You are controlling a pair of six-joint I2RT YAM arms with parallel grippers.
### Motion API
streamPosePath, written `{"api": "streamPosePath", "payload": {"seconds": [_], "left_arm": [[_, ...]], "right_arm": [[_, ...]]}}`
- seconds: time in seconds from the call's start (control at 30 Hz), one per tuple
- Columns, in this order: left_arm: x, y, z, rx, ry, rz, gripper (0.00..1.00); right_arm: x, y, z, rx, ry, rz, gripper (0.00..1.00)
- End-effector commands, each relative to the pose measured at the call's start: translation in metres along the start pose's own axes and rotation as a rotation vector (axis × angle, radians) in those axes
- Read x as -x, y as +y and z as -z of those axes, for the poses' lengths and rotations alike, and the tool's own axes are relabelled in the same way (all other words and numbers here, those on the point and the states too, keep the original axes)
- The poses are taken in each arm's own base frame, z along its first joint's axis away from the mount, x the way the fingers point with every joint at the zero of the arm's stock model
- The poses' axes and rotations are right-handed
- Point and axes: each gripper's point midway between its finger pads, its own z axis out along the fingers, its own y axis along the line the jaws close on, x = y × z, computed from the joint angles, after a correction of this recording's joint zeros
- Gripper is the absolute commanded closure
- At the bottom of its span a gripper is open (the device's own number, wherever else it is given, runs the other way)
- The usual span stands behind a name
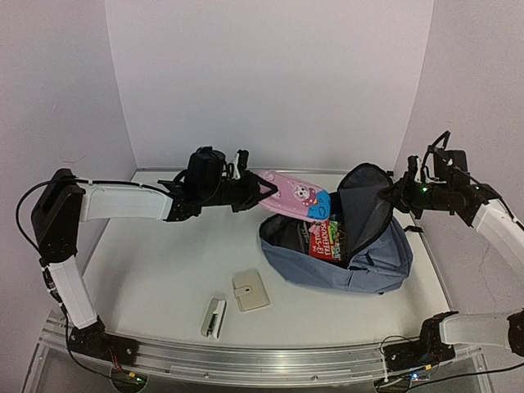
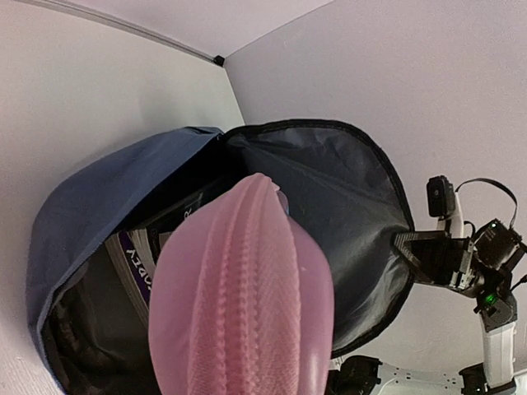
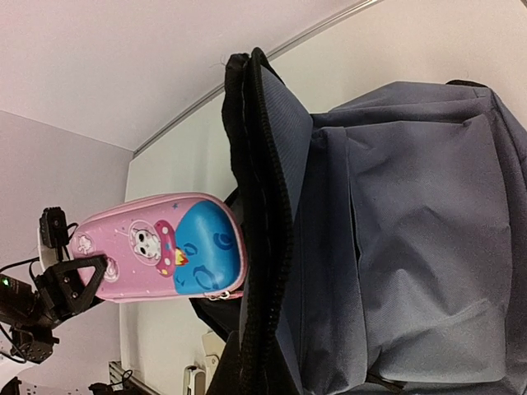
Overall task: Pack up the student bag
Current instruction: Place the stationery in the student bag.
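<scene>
The student bag lies open at the right, slate-blue with black zip trim, books standing inside. My right gripper is shut on the bag's flap and holds it up, as the left wrist view shows. My left gripper is shut on a pink pencil case and holds it in the air, its blue end at the bag's mouth. The case covers the lower middle of the left wrist view and hides my fingers. The right wrist view shows the case beside the zip edge.
A small stapler and a beige flat item lie on the table in front of the bag. White walls close in the back and both sides.
</scene>
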Motion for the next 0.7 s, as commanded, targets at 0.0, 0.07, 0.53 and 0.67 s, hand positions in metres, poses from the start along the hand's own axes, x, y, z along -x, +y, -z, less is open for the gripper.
{"api": "streamPosePath", "payload": {"seconds": [0.0,0.07,0.53,0.67], "left_arm": [[-0.009,-0.030,-0.024,-0.093,0.008,-0.012,0.98],[-0.024,-0.022,-0.032,-0.068,0.036,0.003,0.99],[-0.106,-0.022,-0.090,-0.058,0.186,0.036,1.00],[-0.118,-0.023,-0.113,-0.064,0.212,0.041,0.99]], "right_arm": [[0.024,0.029,0.020,0.077,-0.092,0.046,1.00],[0.025,0.031,0.022,0.082,-0.094,0.047,1.00],[0.027,0.038,0.022,0.107,-0.083,0.048,1.00],[0.027,0.042,0.026,0.120,-0.088,0.051,1.00]]}}
